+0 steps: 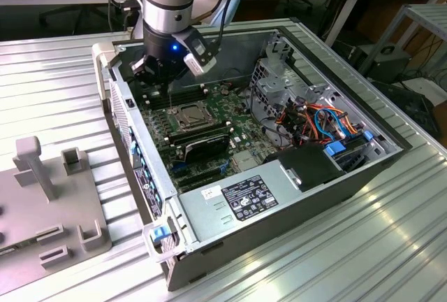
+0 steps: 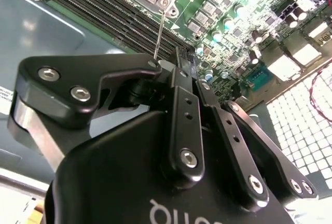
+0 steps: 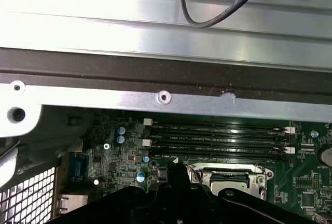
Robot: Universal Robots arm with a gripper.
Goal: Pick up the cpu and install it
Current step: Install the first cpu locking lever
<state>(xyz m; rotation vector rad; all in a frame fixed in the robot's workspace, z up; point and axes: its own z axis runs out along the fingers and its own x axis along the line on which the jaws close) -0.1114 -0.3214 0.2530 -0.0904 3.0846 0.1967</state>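
Your black hand (image 2: pixel 179 64) hangs narrow, holding no chip, with the small silvery-grey square cpu (image 1: pixel 187 114) near below it, seemingly seated in its metal socket (image 3: pixel 259 171), so you're at locking down: move slowly.

Straight above socket frame (image 1: pixel 187 115): open air, case open on top. At frame's corner a thin lever (image 2: pixel 160 29) stands upright. Beyond frame, over memory slots (image 3: pixel 218 137), gripper (image 1: pixel 164 82) takes the room. Opposite side, black card (image 1: pixel 202 142) rises just beside frame. Near frame: case wall (image 1: pixel 124 117). Well apart: cable bundle (image 1: pixel 314 121).
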